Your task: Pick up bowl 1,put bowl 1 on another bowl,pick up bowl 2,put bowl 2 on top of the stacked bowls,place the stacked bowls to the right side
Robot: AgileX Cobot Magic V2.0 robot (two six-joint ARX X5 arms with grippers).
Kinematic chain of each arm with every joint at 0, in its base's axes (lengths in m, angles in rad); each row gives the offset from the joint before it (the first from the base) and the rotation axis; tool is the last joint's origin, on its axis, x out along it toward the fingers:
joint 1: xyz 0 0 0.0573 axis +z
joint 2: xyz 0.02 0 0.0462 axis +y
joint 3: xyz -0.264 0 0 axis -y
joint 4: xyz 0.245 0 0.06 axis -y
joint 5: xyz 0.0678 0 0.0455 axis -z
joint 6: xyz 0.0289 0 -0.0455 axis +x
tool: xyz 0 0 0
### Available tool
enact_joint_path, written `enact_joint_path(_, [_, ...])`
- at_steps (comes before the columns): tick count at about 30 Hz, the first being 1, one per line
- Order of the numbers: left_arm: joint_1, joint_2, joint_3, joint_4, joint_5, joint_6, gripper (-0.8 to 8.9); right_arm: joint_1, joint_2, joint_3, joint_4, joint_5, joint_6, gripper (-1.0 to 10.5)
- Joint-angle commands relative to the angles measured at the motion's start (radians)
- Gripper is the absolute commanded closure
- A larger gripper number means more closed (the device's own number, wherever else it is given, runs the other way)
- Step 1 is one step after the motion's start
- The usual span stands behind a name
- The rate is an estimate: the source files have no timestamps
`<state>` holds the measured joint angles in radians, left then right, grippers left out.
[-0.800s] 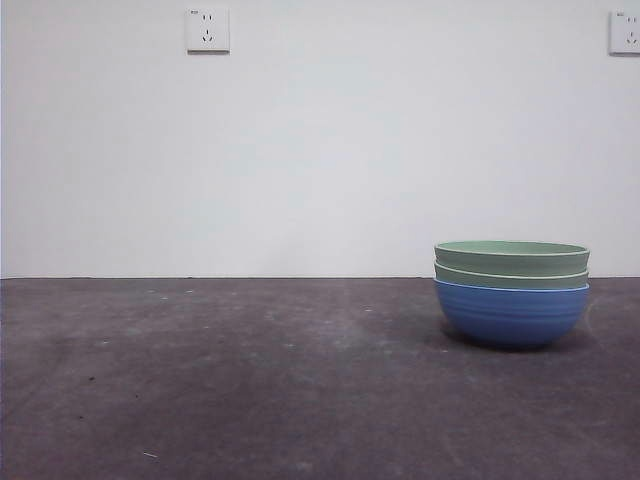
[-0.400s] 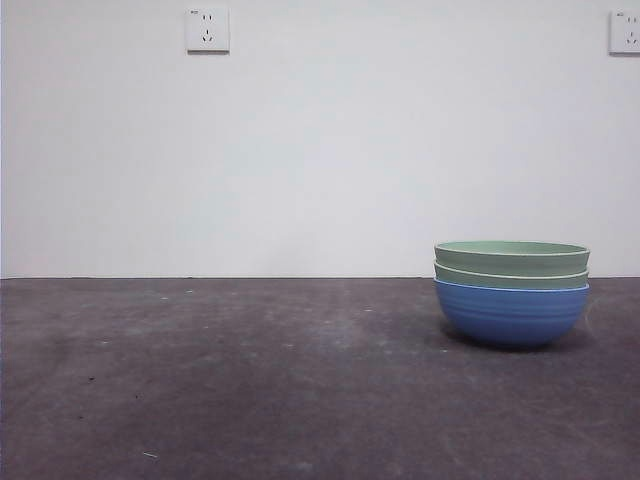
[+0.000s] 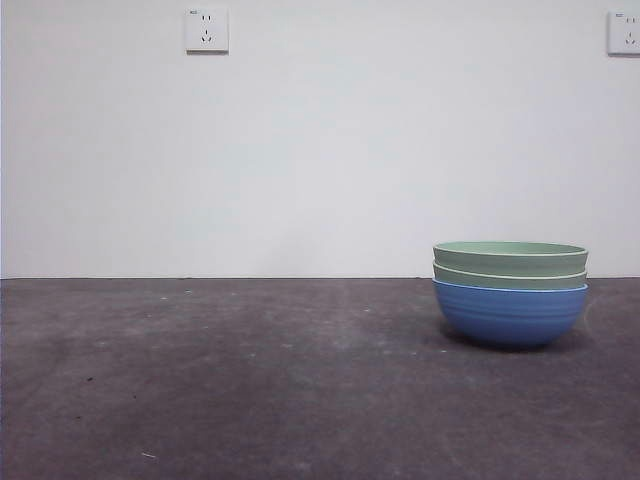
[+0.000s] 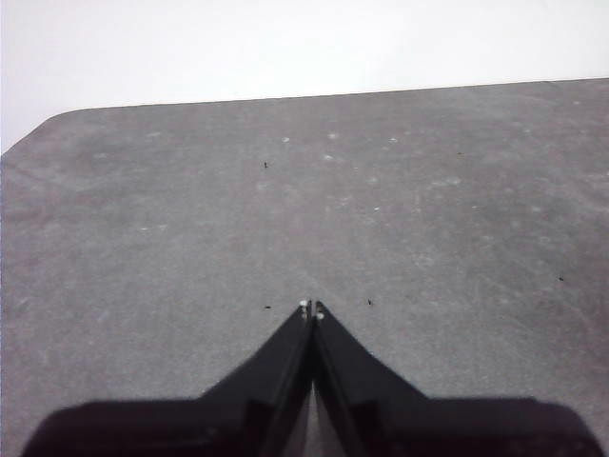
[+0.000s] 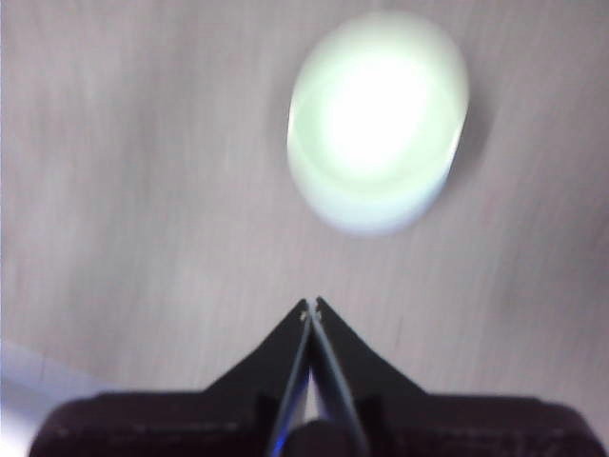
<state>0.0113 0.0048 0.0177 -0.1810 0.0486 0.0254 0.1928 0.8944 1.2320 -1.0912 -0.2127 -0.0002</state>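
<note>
The stacked bowls (image 3: 510, 293) stand on the dark table at the right of the front view: a blue ribbed bowl (image 3: 510, 314) at the bottom with two pale green bowls (image 3: 510, 262) nested in it, pale rims showing. In the right wrist view the stack (image 5: 378, 120) appears from above, blurred and washed out, well away from my right gripper (image 5: 312, 307), which is shut on nothing. My left gripper (image 4: 312, 307) is shut too and hangs over bare table, with no bowl in its view. Neither arm shows in the front view.
Behind the table (image 3: 250, 380) rises a white wall with two sockets (image 3: 207, 30). The left wrist view shows the table's rounded far corner (image 4: 57, 119) and its back edge.
The bowl stack keeps its place across the front frames, apart from a tiny shift of the whole picture. No arm enters the front view.
</note>
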Motion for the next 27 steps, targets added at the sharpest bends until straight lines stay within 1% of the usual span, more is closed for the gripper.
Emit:
enact_joint_path(1, [0.004, -0.003, -0.014, 0.001, 0.005, -0.006, 8.16, -0.031, -0.093, -0.071, 0.177, -0.037, 0.01, 9.4])
enact_joint_path(3, [0.004, -0.003, -0.014, 0.001, 0.004, -0.006, 8.16, -0.061, -0.168, -0.139, 0.266, -0.068, 0.008, 9.4])
enact_joint_path(8, [0.004, -0.003, -0.014, 0.001, 0.005, -0.006, 8.16, -0.124, -0.371, -0.404, 0.536, -0.068, -0.017, 9.4])
enact_joint_path(11, [0.004, -0.003, -0.014, 0.001, 0.005, -0.005, 8.16, -0.138, -0.482, -0.584, 0.712, -0.069, -0.014, 9.4])
enact_joint_path(15, [0.004, -0.003, -0.014, 0.001, 0.005, -0.006, 8.16, -0.14, -0.606, -0.79, 0.869, -0.068, 0.0, 9.4])
enact_joint_path(18, [0.004, -0.003, -0.014, 0.001, 0.005, -0.006, 8.16, -0.14, -0.687, -0.918, 0.924, -0.064, 0.02, 9.4])
enact_joint_path(21, [0.004, -0.003, -0.014, 0.001, 0.005, -0.006, 8.16, -0.14, -0.76, -1.028, 0.959, -0.037, 0.067, 9.4])
enact_joint_path(24, [0.004, -0.003, -0.014, 0.001, 0.005, -0.005, 8.16, -0.14, -0.818, -1.114, 0.964, -0.011, 0.121, 9.4])
enact_joint_path(27, [0.004, -0.003, -0.014, 0.001, 0.004, -0.005, 8.16, -0.139, -0.858, -1.178, 0.964, -0.014, 0.143, 9.4])
